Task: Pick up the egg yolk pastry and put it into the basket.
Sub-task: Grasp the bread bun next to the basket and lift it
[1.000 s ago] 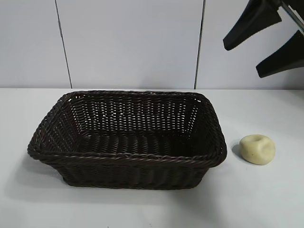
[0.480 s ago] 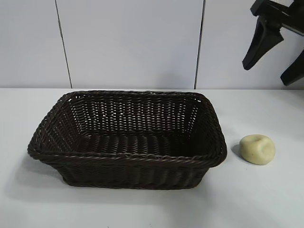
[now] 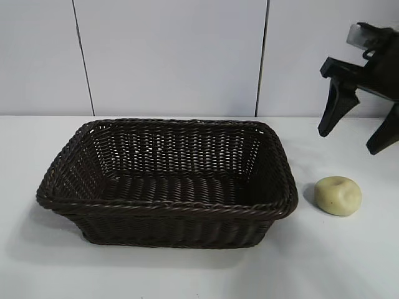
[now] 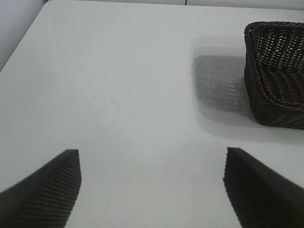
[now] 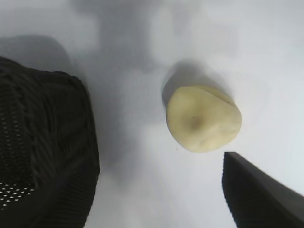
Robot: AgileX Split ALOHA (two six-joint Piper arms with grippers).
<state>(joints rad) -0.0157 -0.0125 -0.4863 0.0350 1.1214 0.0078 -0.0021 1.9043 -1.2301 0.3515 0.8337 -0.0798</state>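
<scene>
The egg yolk pastry (image 3: 338, 195) is a small pale yellow lump with a dimple, lying on the white table just right of the basket (image 3: 165, 205). The basket is dark brown wicker and holds nothing. My right gripper (image 3: 353, 142) is open and empty, hanging above and a little behind the pastry. In the right wrist view the pastry (image 5: 203, 118) lies ahead of one dark fingertip (image 5: 256, 192), with the basket's corner (image 5: 45, 142) beside it. My left gripper (image 4: 152, 159) is open and empty over bare table, out of the exterior view, with the basket's end (image 4: 275, 85) ahead of it.
The white table (image 3: 349, 261) runs to a pale panelled wall (image 3: 174, 56) behind the basket. A narrow strip of bare table separates the basket's right side from the pastry.
My right gripper has come down from the top right corner toward the pastry, still open. The pastry and the basket have not moved.
</scene>
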